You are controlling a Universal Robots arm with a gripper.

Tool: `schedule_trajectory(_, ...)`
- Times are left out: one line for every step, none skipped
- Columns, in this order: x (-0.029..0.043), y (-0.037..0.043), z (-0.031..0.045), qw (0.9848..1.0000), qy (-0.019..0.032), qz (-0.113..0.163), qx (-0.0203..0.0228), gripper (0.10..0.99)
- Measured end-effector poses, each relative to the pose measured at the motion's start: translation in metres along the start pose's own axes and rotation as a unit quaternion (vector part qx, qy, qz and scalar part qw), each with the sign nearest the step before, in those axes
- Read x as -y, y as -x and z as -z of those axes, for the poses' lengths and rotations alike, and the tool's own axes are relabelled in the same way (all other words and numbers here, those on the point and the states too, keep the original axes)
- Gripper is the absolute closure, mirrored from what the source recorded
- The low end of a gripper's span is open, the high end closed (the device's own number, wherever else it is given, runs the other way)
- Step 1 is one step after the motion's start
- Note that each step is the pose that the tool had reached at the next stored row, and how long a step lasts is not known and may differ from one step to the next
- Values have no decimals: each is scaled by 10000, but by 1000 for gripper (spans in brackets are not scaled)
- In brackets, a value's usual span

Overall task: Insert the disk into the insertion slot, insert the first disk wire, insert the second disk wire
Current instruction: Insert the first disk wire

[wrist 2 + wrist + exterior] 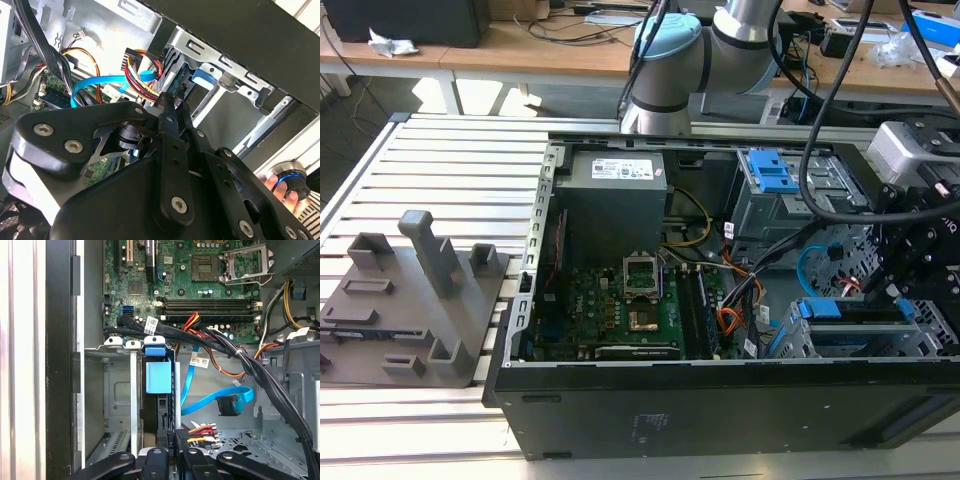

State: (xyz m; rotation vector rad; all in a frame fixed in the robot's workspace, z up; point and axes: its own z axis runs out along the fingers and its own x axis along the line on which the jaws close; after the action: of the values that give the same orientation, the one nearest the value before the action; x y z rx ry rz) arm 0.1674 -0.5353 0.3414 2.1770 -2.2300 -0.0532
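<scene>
Disk (159,377) seated in insertion slot (116,390) | hand (166,103) pinched on wire plug (167,439) at disk's rear

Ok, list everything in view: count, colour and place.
computer case: one, black, open, on the slatted table
fixture: one, grey, on the table, exterior view's left
motherboard: one, green, inside the case
power supply: one, grey, beside the motherboard
drive bays: two, grey with blue latches, inside the case
disk: one, blue-framed, seated in the insertion slot
data cable: one, blue, loose beside the disk
power wire: one bundle, red, yellow and black, at the gripper
hand: one, outside the case, by a blue-ringed knob
arm: one, grey with pale blue caps, behind the case
gripper: one, black, shut on the power wire
</scene>
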Motion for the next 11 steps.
schedule_trajectory(2, 0, 0, 10000, 0, 0, 0, 910)
schedule_trajectory(5, 0, 0, 10000, 0, -1, 0, 910)
schedule_trajectory(6, -2, -1, 10000, 0, -1, 1, 910)
schedule_trajectory(7, -8, -2, 10000, 0, 0, -1, 910)
schedule_trajectory(7, -11, -3, 10000, 0, 0, -1, 910)
schedule_trajectory(8, -16, -6, 10000, 0, 0, 0, 910)
schedule_trajectory(8, -32, -12, 10000, 0, 0, 1, 910)
schedule_trajectory(9, -48, -27, 10000, 0, 0, 2, 910)
schedule_trajectory(28, -48, -40, 10000, 1, 0, 5, 910)
schedule_trajectory(30, -48, -44, 10000, 2, -1, 6, 910)
schedule_trajectory(30, -48, -46, 10000, 2, -1, 6, 910)
